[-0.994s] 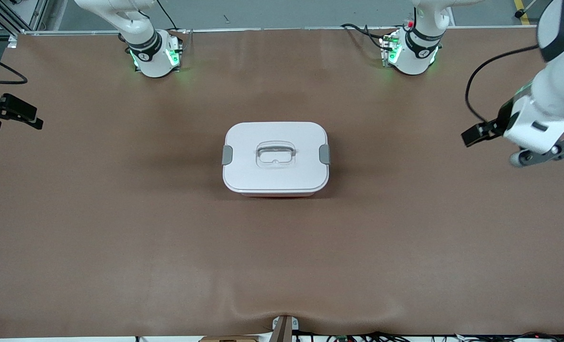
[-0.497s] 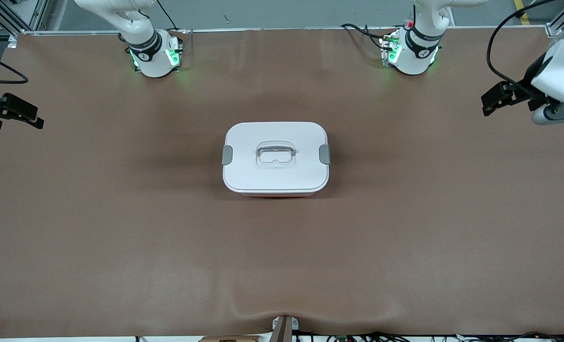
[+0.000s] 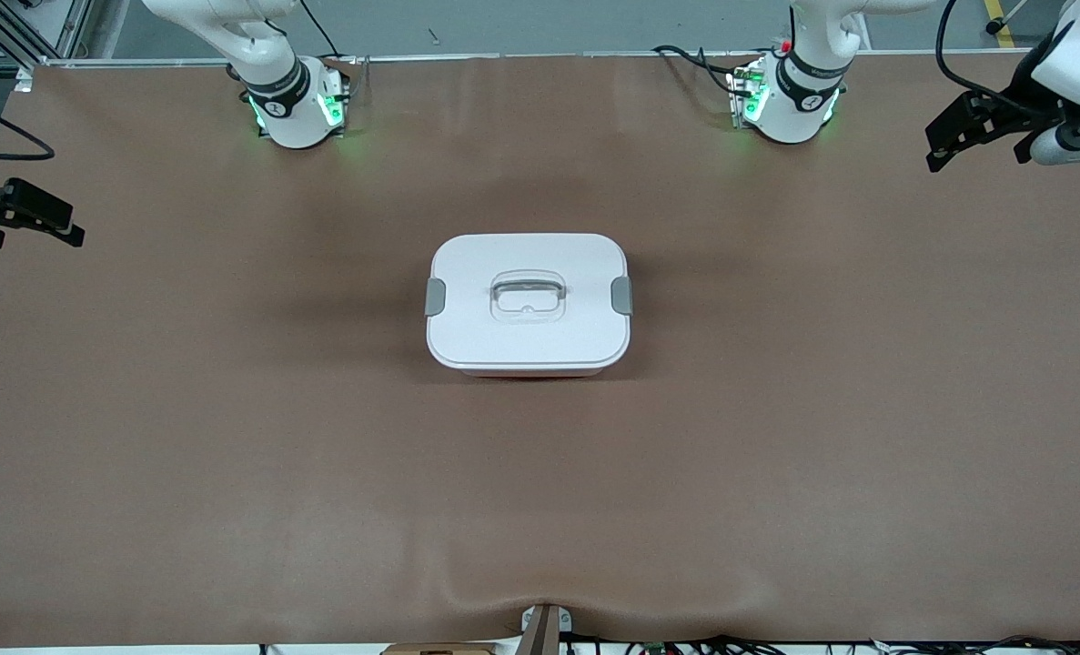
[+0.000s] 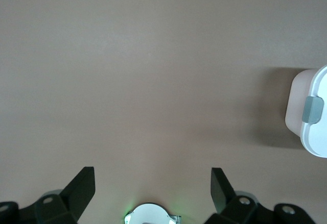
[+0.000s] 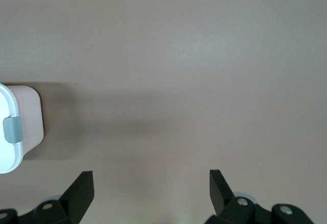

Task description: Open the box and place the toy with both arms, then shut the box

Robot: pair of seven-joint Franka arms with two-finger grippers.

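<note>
The box (image 3: pixel 529 305) stands in the middle of the table with its white lid on, a grey clip (image 3: pixel 435 297) at one end and another clip (image 3: pixel 622 295) at the other, and a clear handle (image 3: pixel 527 297) in the centre. Its pink base shows in the left wrist view on the box (image 4: pixel 309 112) and in the right wrist view on the box (image 5: pixel 18 127). The toy is out of view. My left gripper (image 3: pixel 958 132) (image 4: pixel 153 183) hangs open and empty over the left arm's end of the table. My right gripper (image 3: pixel 30 223) (image 5: pixel 152 183) waits open and empty over the right arm's end.
The brown mat (image 3: pixel 230 437) covers the whole table. The right arm's base (image 3: pixel 294 105) and the left arm's base (image 3: pixel 790 100) stand along the edge farthest from the front camera. The left arm's base (image 4: pixel 150 215) shows between my left fingers.
The left arm has swung its open gripper away from the box's level toward the edge where the bases stand. The right arm and the box have not moved.
</note>
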